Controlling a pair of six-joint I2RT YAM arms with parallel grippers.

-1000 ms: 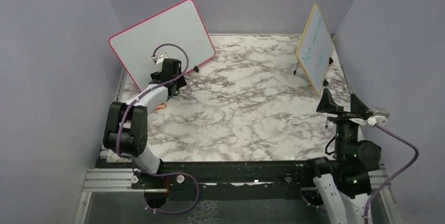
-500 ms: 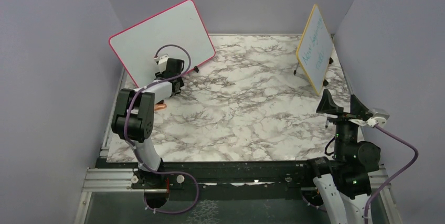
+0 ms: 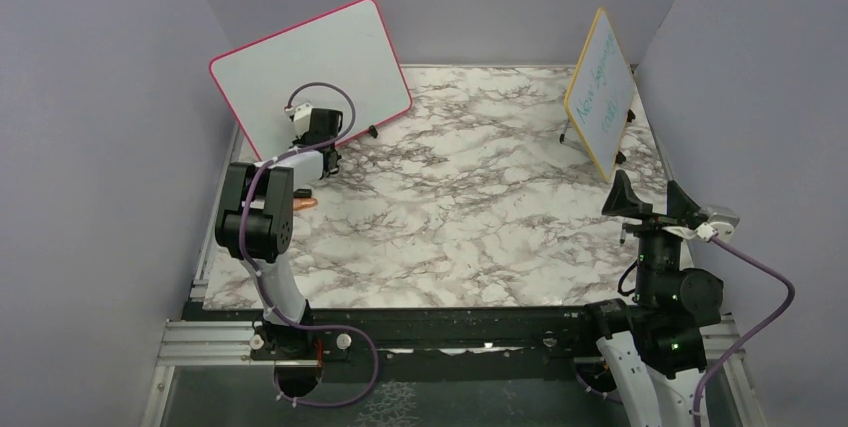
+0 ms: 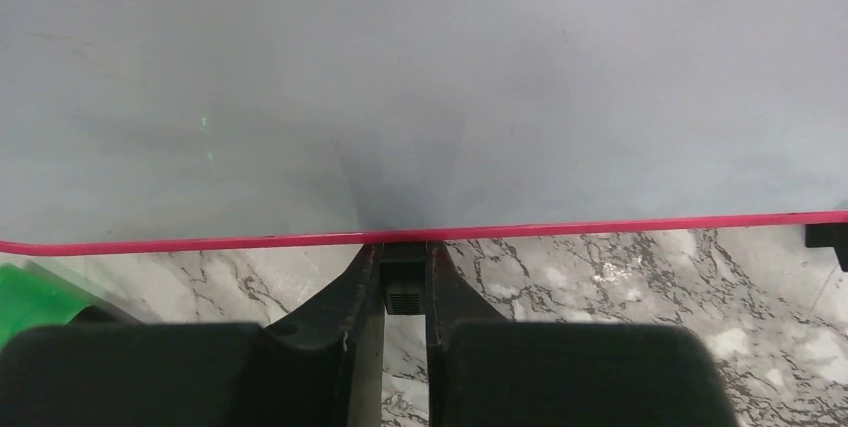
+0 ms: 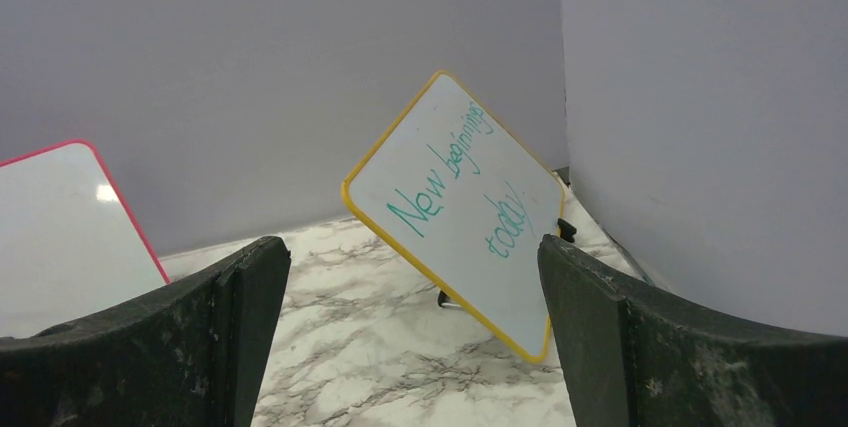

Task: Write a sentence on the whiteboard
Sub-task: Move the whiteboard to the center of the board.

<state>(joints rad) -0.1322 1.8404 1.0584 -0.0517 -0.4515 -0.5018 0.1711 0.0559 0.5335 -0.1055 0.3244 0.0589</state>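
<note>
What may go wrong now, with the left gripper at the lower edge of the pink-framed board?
1. The left gripper pinches only a narrow spot of the whiteboard at its lower frame; the leaning board may tip or twist if pulled.
2. The right gripper, open, stands well apart from the yellow-framed board; only a long forward swing might knock it.

Counter [image 3: 470, 207] bearing two boards along its far side. The whiteboard [image 3: 300, 57] stands at far left, tilted back; a smaller board [image 3: 600, 97] stands at far right, close to the right wall. Left tool [image 4: 403, 257] sits at the whiteboard's lower edge, just above the counter. Right tool [image 3: 650, 197] is raised at near right, before the smaller board and well apart from it.
</note>
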